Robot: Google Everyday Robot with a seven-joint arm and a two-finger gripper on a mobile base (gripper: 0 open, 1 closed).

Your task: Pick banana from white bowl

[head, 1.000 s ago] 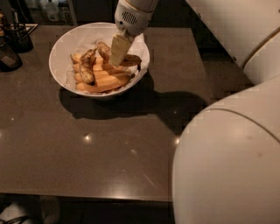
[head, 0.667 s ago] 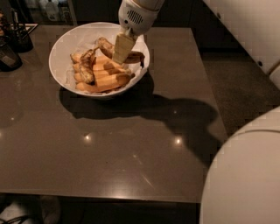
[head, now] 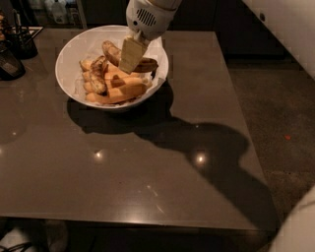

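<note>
Camera view: hand (head: 129, 65) over banana (head: 111, 50) in white bowl (head: 65, 53), orange-yellow bananas (head: 125, 91) beside; grip unclear.

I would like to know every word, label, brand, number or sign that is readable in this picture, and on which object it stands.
None: no text can be read anywhere in this view.
The gripper, low over the banana in the white bowl, shows only vent slots on its housing, no lettering.
The containers at the top edge and the dark holder at the left are too dim to show any label.
</note>
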